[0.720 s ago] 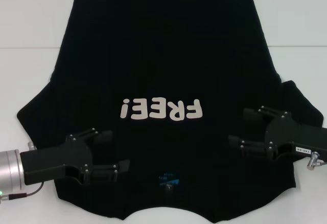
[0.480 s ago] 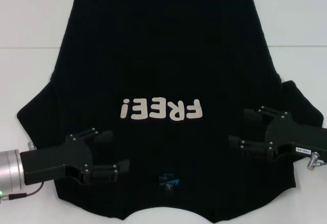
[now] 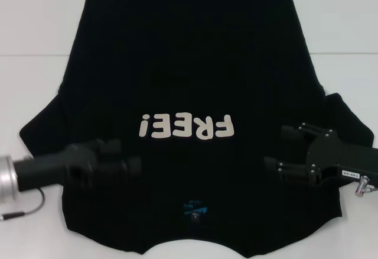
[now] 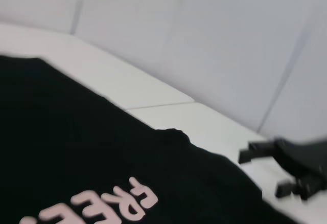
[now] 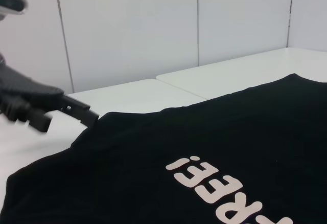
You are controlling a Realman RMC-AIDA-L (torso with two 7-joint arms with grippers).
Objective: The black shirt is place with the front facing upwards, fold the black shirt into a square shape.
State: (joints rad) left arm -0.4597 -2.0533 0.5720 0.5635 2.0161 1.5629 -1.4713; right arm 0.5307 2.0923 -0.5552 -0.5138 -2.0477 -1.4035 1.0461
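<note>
Shirt [image 3: 189, 64] lies flat on the white table [image 3: 35, 28], front up, white lettering [image 3: 185, 126] readable, blue neck label [image 3: 194, 207] at the edge nearest me. Left gripper [image 3: 121, 159] sits over the shirt beside the lettering; I cannot tell its fingers' state. Right gripper [image 3: 277, 149] over the opposite shoulder, fingers spread apart, holding nothing.

black shirt [image 3: 189, 64] | spread flat, front up | white "FREE!" lettering showing

Bright, even, shadowless light; motion-blurred left tool [image 3: 118, 165].
</note>
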